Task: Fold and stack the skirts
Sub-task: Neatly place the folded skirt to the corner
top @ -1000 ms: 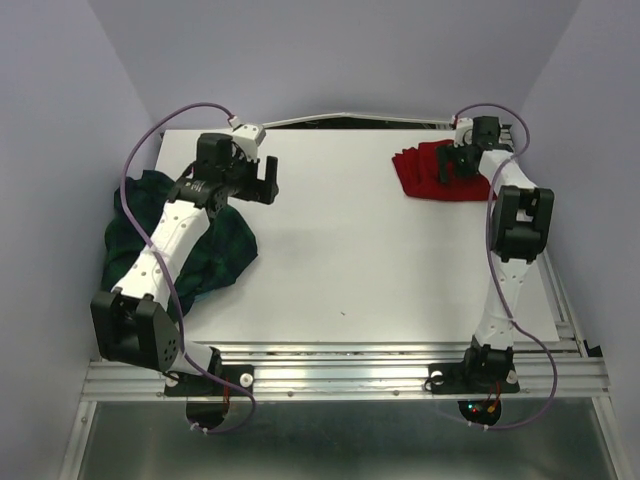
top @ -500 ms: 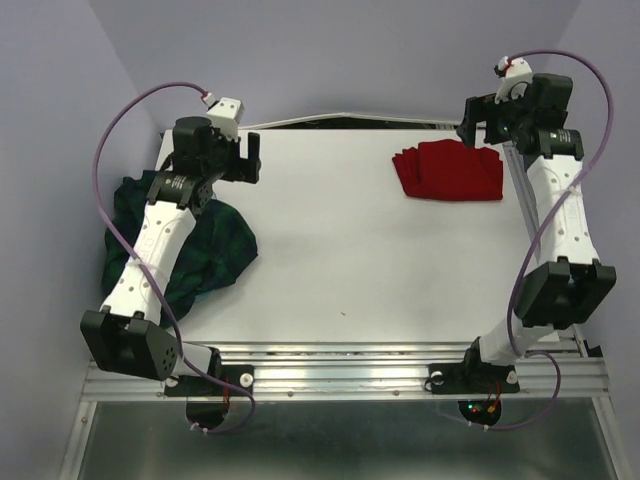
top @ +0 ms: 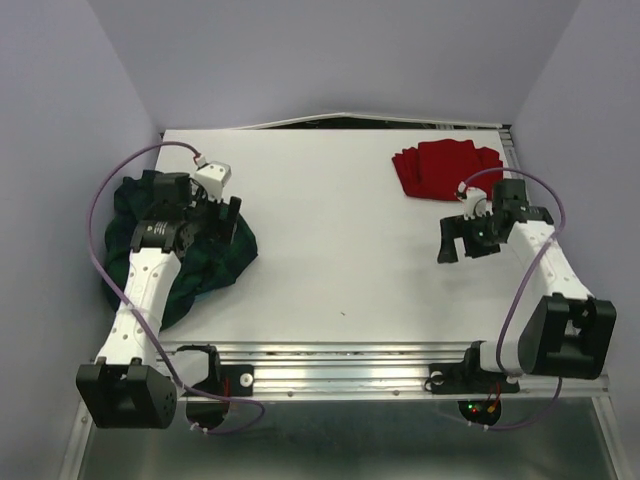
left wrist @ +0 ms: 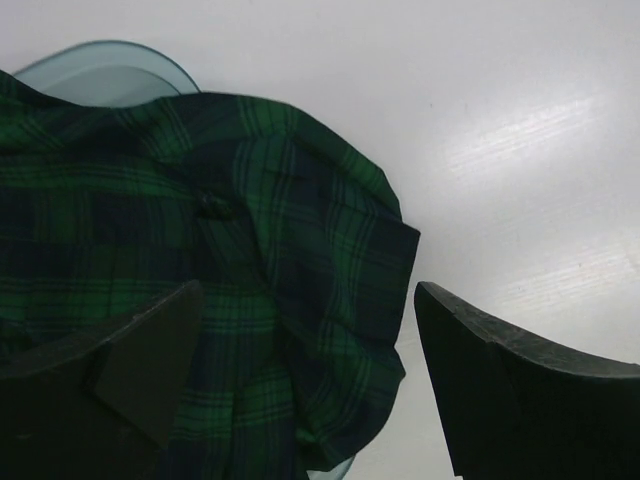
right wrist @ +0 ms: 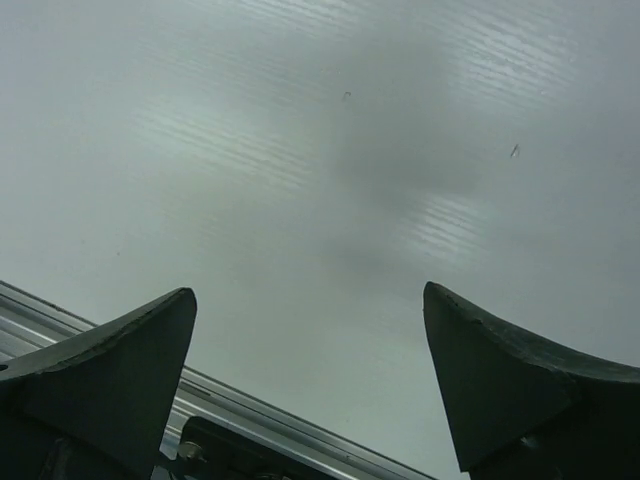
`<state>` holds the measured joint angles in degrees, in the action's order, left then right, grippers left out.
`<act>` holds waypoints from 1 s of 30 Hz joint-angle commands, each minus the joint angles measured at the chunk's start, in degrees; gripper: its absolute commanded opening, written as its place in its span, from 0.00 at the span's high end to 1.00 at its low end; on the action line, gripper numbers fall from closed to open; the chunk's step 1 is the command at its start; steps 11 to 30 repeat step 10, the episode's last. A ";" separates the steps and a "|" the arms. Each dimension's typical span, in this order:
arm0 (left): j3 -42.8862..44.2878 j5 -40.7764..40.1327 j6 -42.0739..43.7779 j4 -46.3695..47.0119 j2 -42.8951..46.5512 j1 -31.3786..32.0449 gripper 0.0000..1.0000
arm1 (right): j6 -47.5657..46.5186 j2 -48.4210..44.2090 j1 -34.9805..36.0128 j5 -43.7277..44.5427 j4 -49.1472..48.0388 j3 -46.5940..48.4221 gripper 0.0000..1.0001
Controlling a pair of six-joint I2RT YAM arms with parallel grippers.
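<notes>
The red skirt (top: 447, 171) lies folded in a small pile at the far right of the white table (top: 340, 260). The green and navy plaid skirt (top: 205, 262) lies crumpled at the left edge, partly hanging off it. It also fills the left of the left wrist view (left wrist: 200, 260). My left gripper (top: 225, 222) is open and empty, well above the plaid skirt's right side (left wrist: 308, 305). My right gripper (top: 458, 240) is open and empty over bare table (right wrist: 310, 295), in front of the red skirt.
A metal rail (top: 340, 365) runs along the table's near edge and shows in the right wrist view (right wrist: 280, 420). Purple walls close in both sides and the back. A dark gap (top: 350, 122) lies behind the far edge.
My left gripper moved left and toward me over the plaid skirt. My right gripper rose from the red skirt, then swung toward me over bare table.
</notes>
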<state>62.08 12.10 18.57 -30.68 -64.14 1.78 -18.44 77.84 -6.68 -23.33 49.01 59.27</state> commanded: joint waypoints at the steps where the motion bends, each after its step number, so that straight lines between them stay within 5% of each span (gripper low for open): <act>1: -5.12 2.14 2.97 0.44 4.98 0.06 0.01 | -0.81 -9.02 -0.18 0.04 -2.35 -1.34 0.00; 30: -4.08 1.27 4.28 0.09 7.36 0.15 0.01 | 3.93 -11.66 -0.18 -0.93 -2.52 -0.90 0.00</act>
